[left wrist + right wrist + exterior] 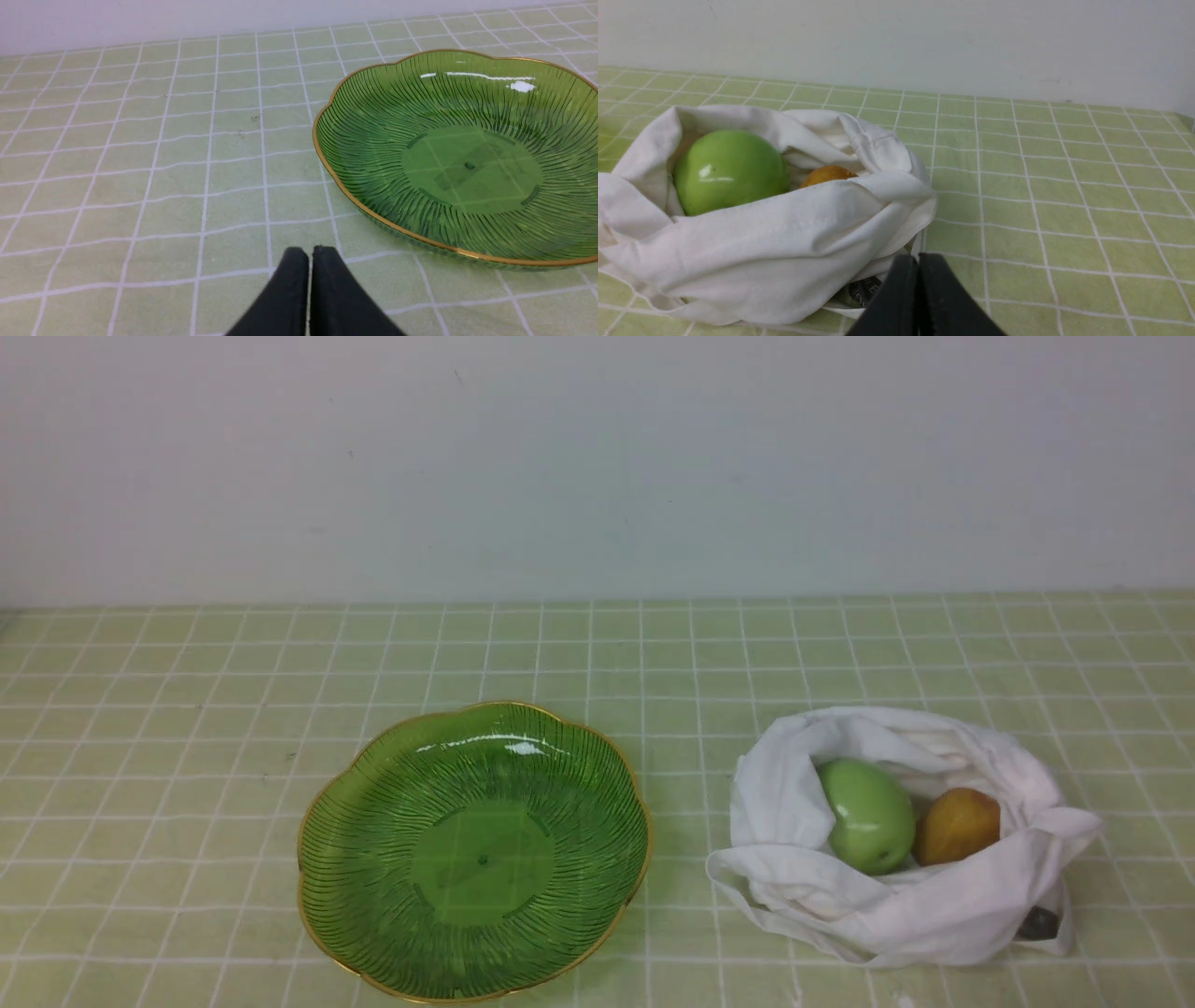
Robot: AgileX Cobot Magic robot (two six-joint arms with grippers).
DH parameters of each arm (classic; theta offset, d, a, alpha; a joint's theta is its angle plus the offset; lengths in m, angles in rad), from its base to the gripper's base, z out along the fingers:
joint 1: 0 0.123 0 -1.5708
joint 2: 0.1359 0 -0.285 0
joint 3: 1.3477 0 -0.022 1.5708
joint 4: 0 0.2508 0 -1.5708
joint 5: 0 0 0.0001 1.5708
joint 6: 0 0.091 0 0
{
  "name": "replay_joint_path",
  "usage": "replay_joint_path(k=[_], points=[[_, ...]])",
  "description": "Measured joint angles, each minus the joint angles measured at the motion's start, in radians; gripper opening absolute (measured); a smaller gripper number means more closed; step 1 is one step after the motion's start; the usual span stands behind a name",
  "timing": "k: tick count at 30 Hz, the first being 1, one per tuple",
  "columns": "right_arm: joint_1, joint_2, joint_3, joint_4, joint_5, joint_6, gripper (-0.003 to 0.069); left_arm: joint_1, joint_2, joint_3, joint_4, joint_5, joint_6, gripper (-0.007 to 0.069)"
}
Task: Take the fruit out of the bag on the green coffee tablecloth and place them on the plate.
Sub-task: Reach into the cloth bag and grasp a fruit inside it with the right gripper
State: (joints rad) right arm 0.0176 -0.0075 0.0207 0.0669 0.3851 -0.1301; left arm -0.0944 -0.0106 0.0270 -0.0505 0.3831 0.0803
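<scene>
The white cloth bag (896, 887) lies open at the front right of the green checked tablecloth (187, 756). Inside it sit the glossy green fruit (868, 815) and the smaller yellow-brown fruit (956, 825), side by side. The green glass plate (373, 803) with its gold rim stands empty to the bag's left. Neither gripper shows in the front view. My left gripper (310, 252) is shut and empty, short of the plate (373, 107). My right gripper (918, 259) is shut and empty, just short of the bag (752, 252), with the green fruit (731, 170) and the yellow-brown fruit (826, 174) beyond.
A plain pale wall (597, 457) closes the far edge of the table. A small dark tag (1038, 923) hangs at the bag's front right corner. Cloth stretches left of the plate and right of the bag.
</scene>
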Motion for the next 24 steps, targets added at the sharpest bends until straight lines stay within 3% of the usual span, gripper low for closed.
replay_joint_path(k=[24], points=[[0.000,0.000,0.001,-0.029,-0.014,-0.011,-0.0010,0.000,0.000,0.000,0.000,0.000,0.000,-0.0008]])
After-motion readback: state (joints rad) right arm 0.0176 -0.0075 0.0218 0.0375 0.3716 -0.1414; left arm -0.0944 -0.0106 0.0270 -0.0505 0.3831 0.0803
